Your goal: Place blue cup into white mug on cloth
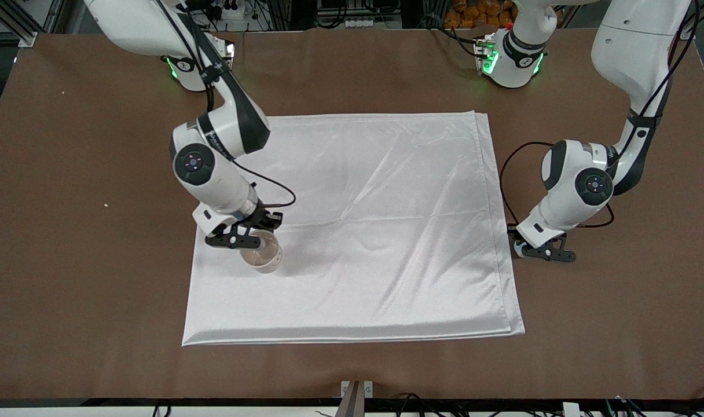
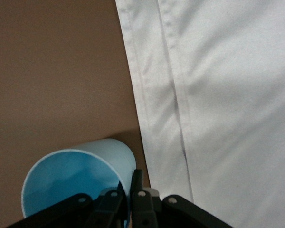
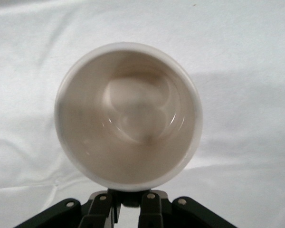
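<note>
- Front view: nearest to you lies the cloth (image 1: pixel 363 231), a shiny white folded sheet spread flat on the brown worktop (image 1: pixel 74 289), with light creases running across it.
- Front view: you can see the white mug (image 1: pixel 262 252) upright on the cloth, towards the left of the picture at the right arm's end, its mouth facing up.
- Front view: your right tool (image 1: pixel 249 236) sits low at the mug, clamped on its rim on the side away from the camera.
- Front view: your left tool (image 1: pixel 542 250) is down at the worktop just off the cloth's edge at the left arm's end. Only a sliver of the blue cup (image 1: pixel 520 250) shows at that tool, touching or nearly touching the worktop.
- Left wrist view: you look at the blue cup (image 2: pixel 78 183) tilted well over, its bright blue inside open to the camera. The left tool (image 2: pixel 128 197) is closed on its rim, one finger inside and one outside. The cup is over bare worktop (image 2: pixel 52 71), just beside the stitched edge of the cloth (image 2: pixel 228 95).
- Right wrist view: you look straight down into the white mug (image 3: pixel 128 114), which is empty and glossy inside. The right tool (image 3: pixel 128 202) grips it at the rim, and the cloth (image 3: pixel 247 47) surrounds it on every side.
</note>
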Tool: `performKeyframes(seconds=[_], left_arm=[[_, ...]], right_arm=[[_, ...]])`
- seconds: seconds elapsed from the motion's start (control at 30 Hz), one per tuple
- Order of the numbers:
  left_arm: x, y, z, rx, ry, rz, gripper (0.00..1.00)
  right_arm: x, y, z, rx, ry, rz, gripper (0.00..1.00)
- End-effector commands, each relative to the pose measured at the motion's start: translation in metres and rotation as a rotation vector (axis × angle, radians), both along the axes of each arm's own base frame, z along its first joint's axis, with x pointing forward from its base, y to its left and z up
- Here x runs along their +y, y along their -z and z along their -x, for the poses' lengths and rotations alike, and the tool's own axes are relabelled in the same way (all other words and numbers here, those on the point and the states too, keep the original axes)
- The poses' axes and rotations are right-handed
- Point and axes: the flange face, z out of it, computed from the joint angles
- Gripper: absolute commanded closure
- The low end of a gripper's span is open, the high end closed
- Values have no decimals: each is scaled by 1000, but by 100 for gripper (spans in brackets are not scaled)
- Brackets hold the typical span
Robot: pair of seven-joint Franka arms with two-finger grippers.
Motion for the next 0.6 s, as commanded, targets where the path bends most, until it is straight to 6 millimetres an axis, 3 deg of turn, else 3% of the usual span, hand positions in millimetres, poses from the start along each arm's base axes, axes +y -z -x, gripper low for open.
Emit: performKeyframes(seconds=[0.0, 0.13, 0.3, 0.57], left_arm=[[-1, 0, -1, -11, 26, -6, 100], [2, -4, -2, -17, 21, -7, 100], [11, -12, -6, -32, 6, -7, 100], [11, -35, -9, -68, 4, -7, 100]], right_arm=[[73, 14, 11, 15, 10, -17, 100], [127, 26, 31, 6, -1, -4, 100], [170, 47, 47, 8, 23, 4, 100], [205, 56, 62, 5, -4, -8, 100]])
